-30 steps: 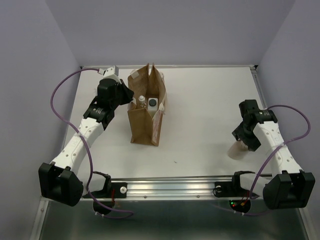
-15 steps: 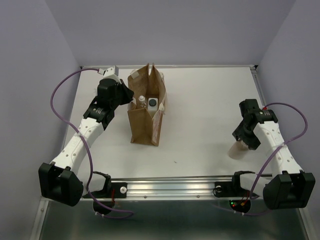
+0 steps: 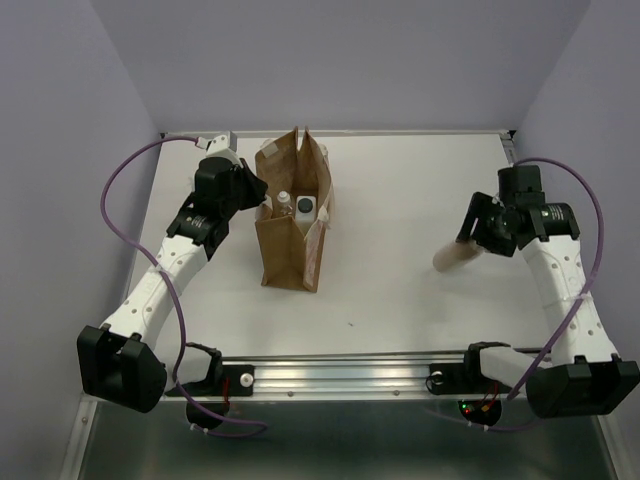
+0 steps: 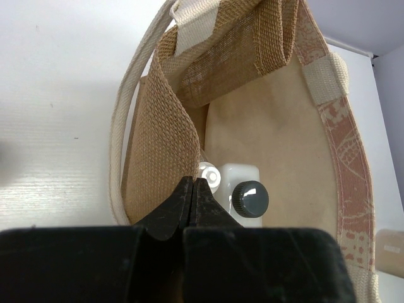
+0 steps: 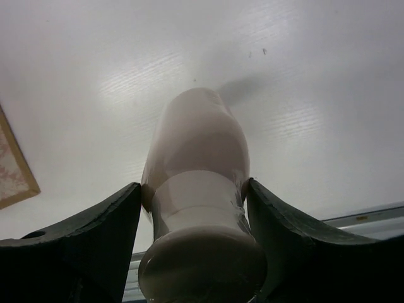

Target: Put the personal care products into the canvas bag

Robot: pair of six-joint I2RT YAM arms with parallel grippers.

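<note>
The canvas bag [image 3: 290,235] stands upright left of the table's middle, its mouth open. My left gripper [image 3: 258,196] is shut on the bag's left rim [image 4: 165,136] and holds it open. Inside the bag I see a white squarish bottle with a black cap [image 4: 249,197] and a white-capped bottle [image 4: 208,173] beside it; both also show in the top view [image 3: 304,205] [image 3: 283,200]. My right gripper [image 3: 470,242] is shut on the beige-peach bottle [image 5: 197,165], held by its white cap end above the table at the right, body pointing down-left [image 3: 453,256].
The metal rail [image 3: 350,372] runs along the table's near edge. The table's right edge [image 3: 520,180] is close to my right arm. White tabletop [image 3: 400,200] lies between the bag and the right gripper.
My right gripper has lifted the beige-peach bottle off the table and carried it up and slightly left. The left gripper and the bag have not moved.
</note>
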